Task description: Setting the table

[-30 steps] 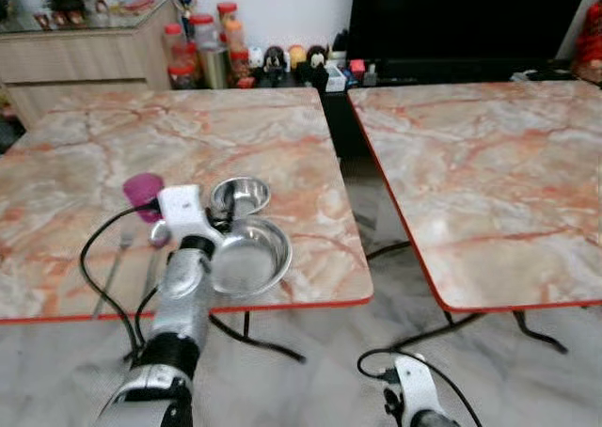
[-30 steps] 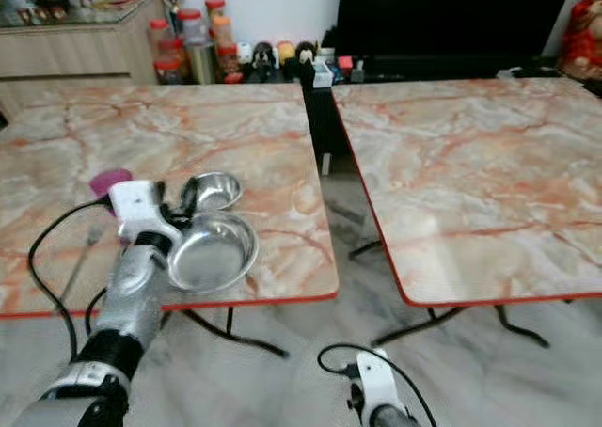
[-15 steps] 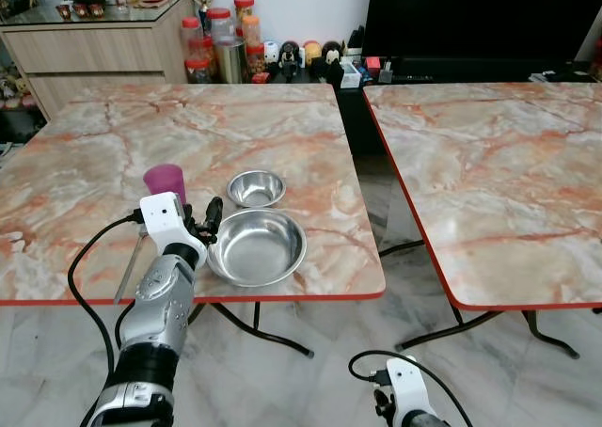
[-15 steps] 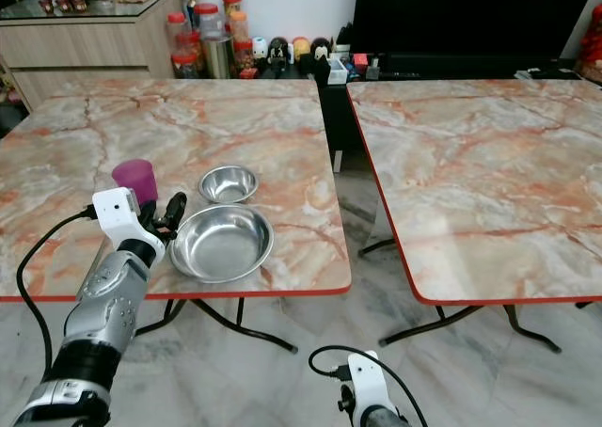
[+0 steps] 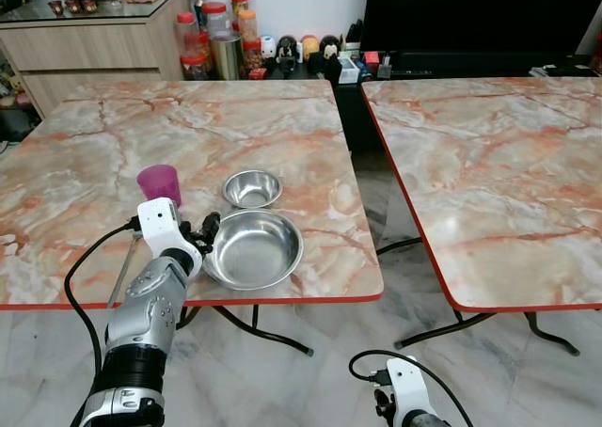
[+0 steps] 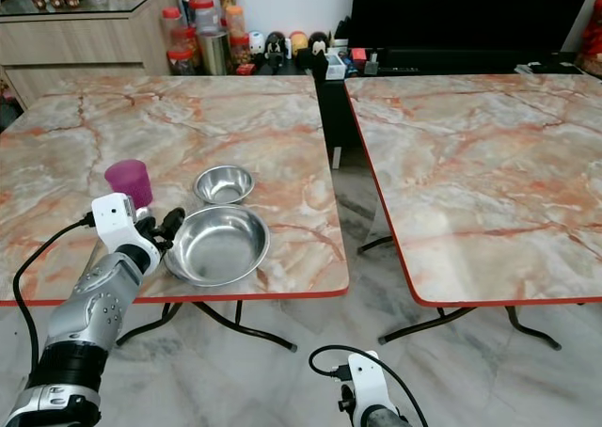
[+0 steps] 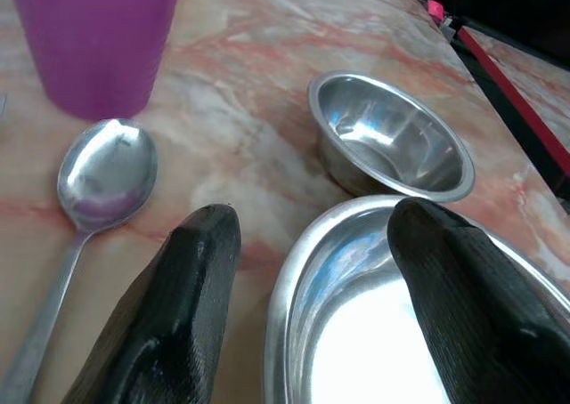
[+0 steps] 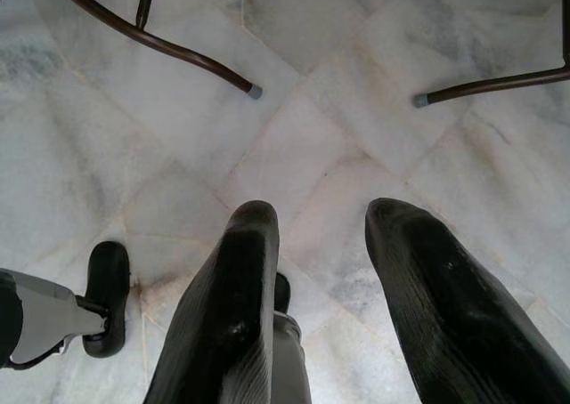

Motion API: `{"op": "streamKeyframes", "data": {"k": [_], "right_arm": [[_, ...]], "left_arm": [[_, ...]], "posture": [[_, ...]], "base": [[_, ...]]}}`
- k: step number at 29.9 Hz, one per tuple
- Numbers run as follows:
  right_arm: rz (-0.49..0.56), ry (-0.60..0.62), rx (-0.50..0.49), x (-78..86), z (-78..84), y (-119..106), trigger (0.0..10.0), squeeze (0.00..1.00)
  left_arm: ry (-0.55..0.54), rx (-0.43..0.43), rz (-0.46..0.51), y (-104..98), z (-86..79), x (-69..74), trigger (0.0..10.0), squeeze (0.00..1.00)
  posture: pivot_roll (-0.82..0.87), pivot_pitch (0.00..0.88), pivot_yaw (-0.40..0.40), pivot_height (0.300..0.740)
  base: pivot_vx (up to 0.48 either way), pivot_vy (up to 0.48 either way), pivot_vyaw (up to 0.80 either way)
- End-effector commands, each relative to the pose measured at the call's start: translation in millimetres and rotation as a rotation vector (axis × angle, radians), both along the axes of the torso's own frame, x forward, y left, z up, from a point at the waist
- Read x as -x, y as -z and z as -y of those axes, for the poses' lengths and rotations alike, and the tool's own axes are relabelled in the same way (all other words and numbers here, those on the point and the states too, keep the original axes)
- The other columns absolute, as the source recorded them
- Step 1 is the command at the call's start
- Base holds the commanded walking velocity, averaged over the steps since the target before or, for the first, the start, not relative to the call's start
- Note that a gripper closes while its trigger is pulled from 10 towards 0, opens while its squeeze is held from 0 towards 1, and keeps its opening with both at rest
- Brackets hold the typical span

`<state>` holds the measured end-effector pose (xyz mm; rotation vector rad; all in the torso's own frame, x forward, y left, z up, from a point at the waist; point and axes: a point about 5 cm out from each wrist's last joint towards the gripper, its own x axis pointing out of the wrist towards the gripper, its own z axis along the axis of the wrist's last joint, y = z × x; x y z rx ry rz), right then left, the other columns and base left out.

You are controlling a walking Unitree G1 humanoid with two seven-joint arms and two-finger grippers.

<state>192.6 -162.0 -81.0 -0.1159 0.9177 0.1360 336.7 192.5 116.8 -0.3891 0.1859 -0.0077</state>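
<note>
A large steel bowl (image 5: 254,249) sits near the front edge of the left marble table (image 5: 94,145), with a small steel bowl (image 5: 252,188) just behind it. To their left stands a purple cup (image 5: 159,183), and a spoon (image 7: 105,168) lies in front of the cup. My left gripper (image 5: 207,229) is open at the large bowl's left rim. In the left wrist view one finger is over the bowl (image 7: 374,333) and the other is outside it. My right gripper (image 8: 321,217) hangs open low over the floor.
A second marble table (image 5: 489,164) stands to the right across a narrow gap. Behind the tables are a wooden cabinet (image 5: 94,46), several jars (image 5: 216,41) and a dark TV (image 5: 470,13). Table legs (image 8: 151,35) cross the tiled floor.
The camera view has shifted and steadied. My left gripper has drawn back slightly toward the table's front edge, still at the large bowl's left rim. The bowl now lies flat on the table.
</note>
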Motion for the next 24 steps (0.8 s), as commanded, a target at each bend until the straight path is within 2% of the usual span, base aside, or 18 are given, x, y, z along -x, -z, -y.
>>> {"op": "streamKeyframes", "data": {"k": [1, 5, 9, 11, 24], "right_arm": [[0.007, -0.004, 0.002, -4.4, 0.0, -2.2, 10.0, 0.00], [0.009, -0.006, -0.001, -5.3, -1.2, -2.5, 10.0, 0.00], [0.003, -0.006, -0.001, -3.5, -1.4, -1.6, 10.0, 0.00], [0.001, -0.004, -0.002, -3.1, -1.1, -1.4, 10.0, 0.00], [0.003, 0.001, -0.003, -3.6, -0.8, -1.7, 10.0, 0.00]], "left_arm": [[-0.009, 0.028, -0.026, 0.2, -3.3, 1.3, 10.0, 0.00], [-0.048, 0.137, -0.079, 6.5, -4.7, 2.1, 10.0, 0.00], [-0.072, 0.237, -0.062, 2.9, -5.1, 2.4, 10.0, 0.00], [-0.069, 0.255, -0.061, 0.6, -6.1, 2.2, 10.0, 0.00], [-0.036, 0.193, -0.107, 7.5, -4.8, 4.4, 10.0, 0.00]], "posture": [[0.02, 0.000, -0.017, 0.728], [0.02, 0.000, -0.020, 0.728], [0.03, 0.000, -0.020, 0.728], [0.02, 0.000, -0.019, 0.728], [0.02, 0.000, -0.017, 0.728]], "base": [[0.000, 0.000, 0.00], [0.000, 0.000, 0.00], [0.000, 0.000, 0.00], [0.000, 0.000, 0.00], [0.000, 0.000, 0.00]]}}
